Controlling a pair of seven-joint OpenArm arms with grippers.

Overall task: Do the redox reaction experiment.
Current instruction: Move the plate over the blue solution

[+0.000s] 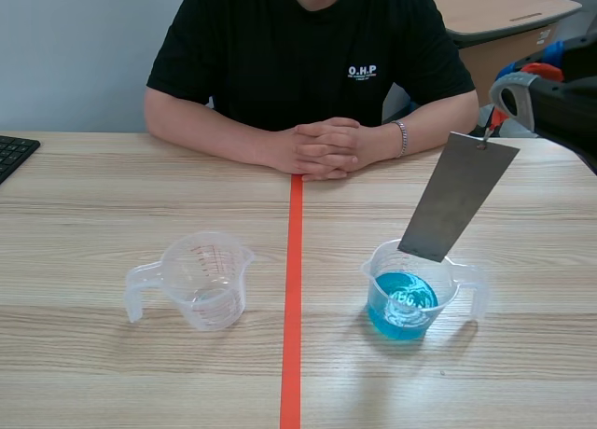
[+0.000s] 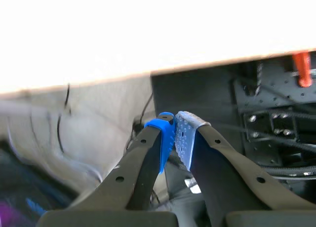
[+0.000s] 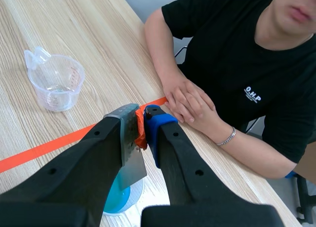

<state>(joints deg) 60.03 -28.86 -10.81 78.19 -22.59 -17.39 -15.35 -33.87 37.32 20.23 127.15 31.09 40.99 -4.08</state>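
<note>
At the far left a keyboard (image 1: 11, 154) pokes over the bench (image 1: 93, 373) edge, well away from the work. The left gripper (image 2: 175, 133) is closed on nothing, its pads pressed together, and it sits low beside the bench edge, out of the scene view. The clear measuring cup (image 1: 201, 280) left of the tape line (image 1: 292, 308) appears to hold only a little clear liquid and stands well apart from everything else. Right of the line, the cup of blue solution (image 1: 410, 289) stands upright with bare bench all round. The right gripper (image 3: 140, 123) is clamped on a red clip that holds the top of the metal strip (image 1: 457, 198), which hangs tilted with its lower end at the cup's rim. By my reading it is not yet dipped, so immersing it and waiting for a reaction remain. The cup's mouth is narrow for the strip's width, so its rim is the edge to watch. The person's clasped hands (image 1: 322, 147) rest well behind.
</note>
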